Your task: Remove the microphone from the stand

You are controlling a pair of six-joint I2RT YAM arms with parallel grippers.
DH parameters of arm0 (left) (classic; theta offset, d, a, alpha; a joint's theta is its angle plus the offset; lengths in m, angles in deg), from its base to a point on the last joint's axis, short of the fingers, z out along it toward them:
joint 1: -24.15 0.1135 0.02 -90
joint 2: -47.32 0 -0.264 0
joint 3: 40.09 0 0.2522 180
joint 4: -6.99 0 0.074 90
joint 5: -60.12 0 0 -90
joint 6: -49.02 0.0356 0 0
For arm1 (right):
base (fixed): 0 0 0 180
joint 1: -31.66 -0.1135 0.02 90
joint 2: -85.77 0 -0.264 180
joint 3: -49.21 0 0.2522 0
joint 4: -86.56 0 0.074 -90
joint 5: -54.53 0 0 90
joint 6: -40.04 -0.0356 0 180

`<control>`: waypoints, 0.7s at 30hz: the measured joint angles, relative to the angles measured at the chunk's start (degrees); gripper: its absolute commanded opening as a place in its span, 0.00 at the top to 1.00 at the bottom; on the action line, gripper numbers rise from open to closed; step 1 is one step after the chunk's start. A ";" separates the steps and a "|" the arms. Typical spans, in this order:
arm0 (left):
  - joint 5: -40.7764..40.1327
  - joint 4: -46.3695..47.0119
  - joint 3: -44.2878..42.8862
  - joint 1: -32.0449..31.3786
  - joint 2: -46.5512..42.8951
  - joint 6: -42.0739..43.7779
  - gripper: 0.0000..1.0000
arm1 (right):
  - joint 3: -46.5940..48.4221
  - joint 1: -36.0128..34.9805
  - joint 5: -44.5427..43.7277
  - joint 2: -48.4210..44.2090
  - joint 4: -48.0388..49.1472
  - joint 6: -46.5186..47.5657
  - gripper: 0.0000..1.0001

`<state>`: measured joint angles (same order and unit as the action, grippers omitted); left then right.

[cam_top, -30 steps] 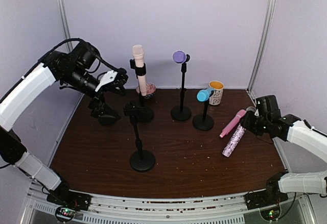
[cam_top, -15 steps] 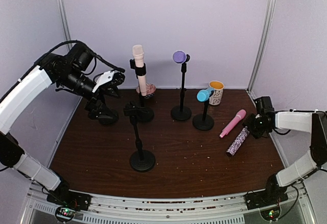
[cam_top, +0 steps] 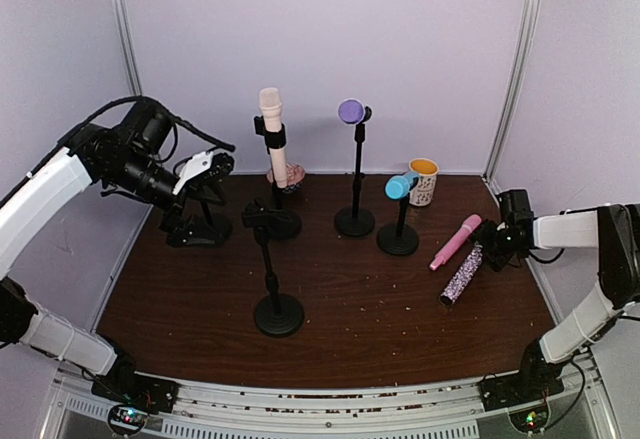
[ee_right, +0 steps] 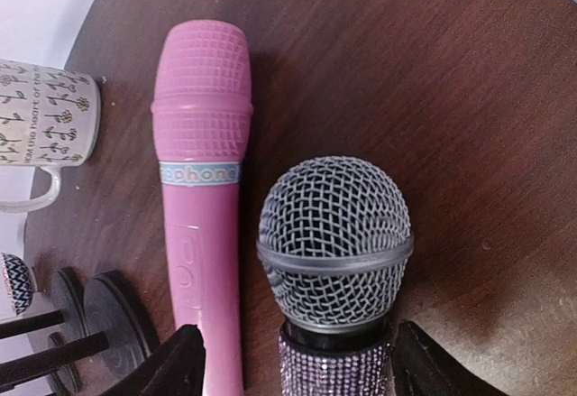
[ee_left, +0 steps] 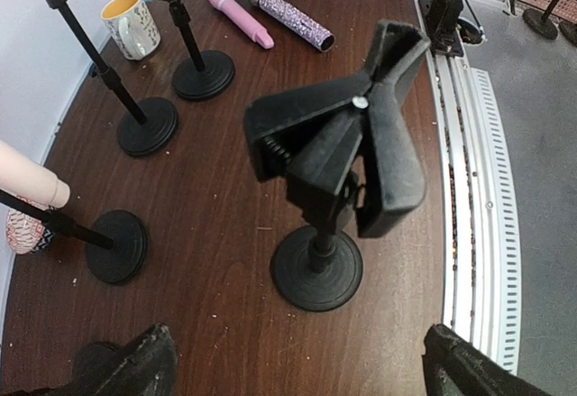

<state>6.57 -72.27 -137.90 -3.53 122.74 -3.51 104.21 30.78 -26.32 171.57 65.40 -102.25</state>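
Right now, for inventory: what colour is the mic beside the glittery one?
Pink mic; right wrist view.

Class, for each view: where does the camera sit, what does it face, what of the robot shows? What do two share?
Top external: above, behind the bases, facing the dark wooden table; left arm and right arm show.
Left wrist: on left hand, looking down at empty black clip stand; fingertips show.
Right wrist: low, facing glittery silver microphone; fingertips show.
Shared: pink plastic microphone.
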 measured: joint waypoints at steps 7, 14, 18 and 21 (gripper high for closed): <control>0.26 1.36 0.81 0.33 0.02 -1.92 0.02 | -1.46 -4.70 -0.02 -13.25 0.20 0.44 0.20; 2.75 2.58 0.81 3.89 0.94 -4.74 0.02 | -1.51 -28.06 -9.53 -30.53 -1.73 3.82 0.19; 4.57 2.86 0.90 6.97 1.49 -6.12 0.02 | -1.07 -48.68 -17.64 -29.42 -1.36 8.13 0.18; 5.18 2.97 1.36 8.35 1.49 -6.69 0.02 | 1.05 -62.38 -24.00 -22.05 1.07 14.64 0.16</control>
<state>11.75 -69.29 -136.55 4.82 124.23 -10.20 105.26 -31.60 -50.32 149.51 66.47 -87.61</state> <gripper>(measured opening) 0.977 0.823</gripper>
